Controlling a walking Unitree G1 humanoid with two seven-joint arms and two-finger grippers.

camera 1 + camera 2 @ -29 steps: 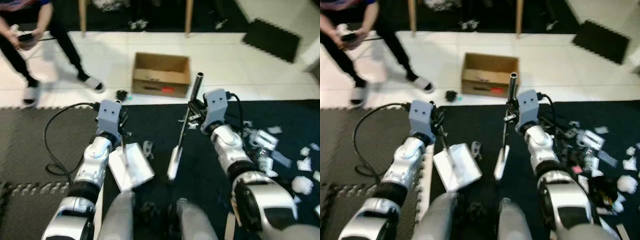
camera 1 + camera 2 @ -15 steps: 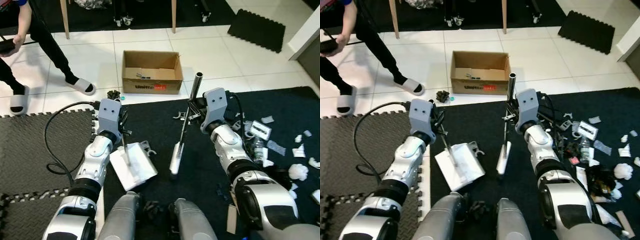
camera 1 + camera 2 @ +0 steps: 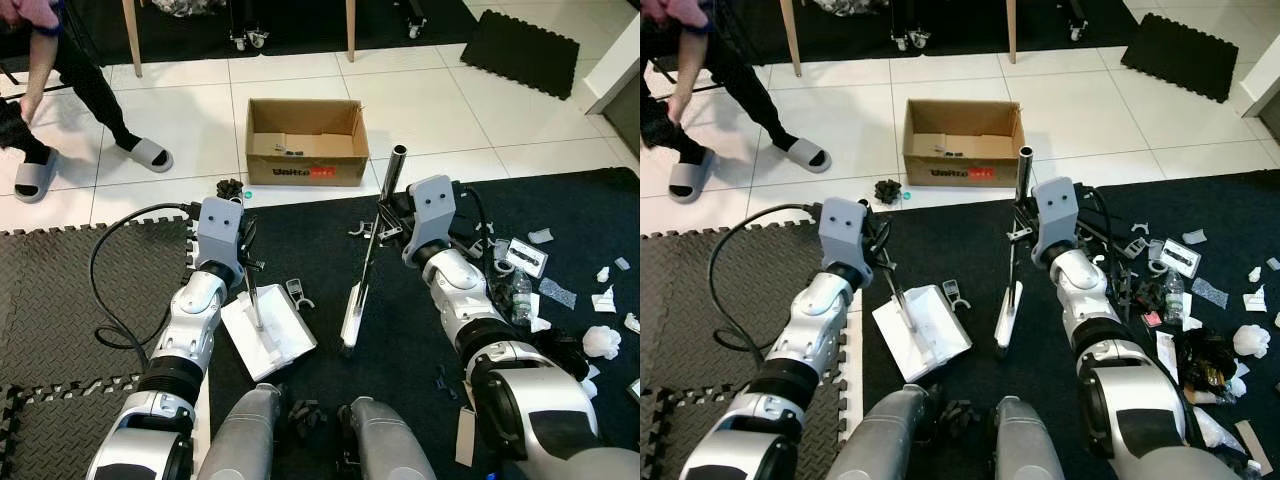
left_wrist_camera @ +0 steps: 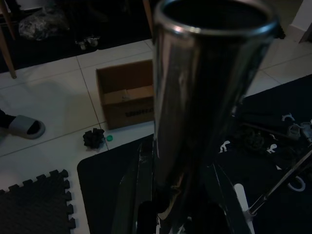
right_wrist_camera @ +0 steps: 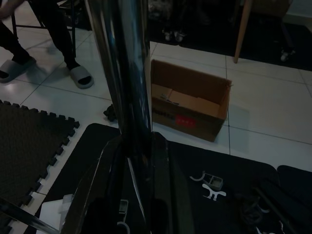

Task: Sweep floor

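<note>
White dustpan [image 3: 268, 335], brown cardboard box [image 3: 305, 142]

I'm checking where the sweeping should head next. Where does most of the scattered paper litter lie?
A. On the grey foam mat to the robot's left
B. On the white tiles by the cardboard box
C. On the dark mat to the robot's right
C: the paper scraps lie scattered over the dark mat on the robot's right side.

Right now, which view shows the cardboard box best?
The right eye view: the cardboard box sits whole and well lit on the white tile, open top visible. The left eye view shows the same. Both wrist views show it dimmer, partly behind a metal handle.
</note>
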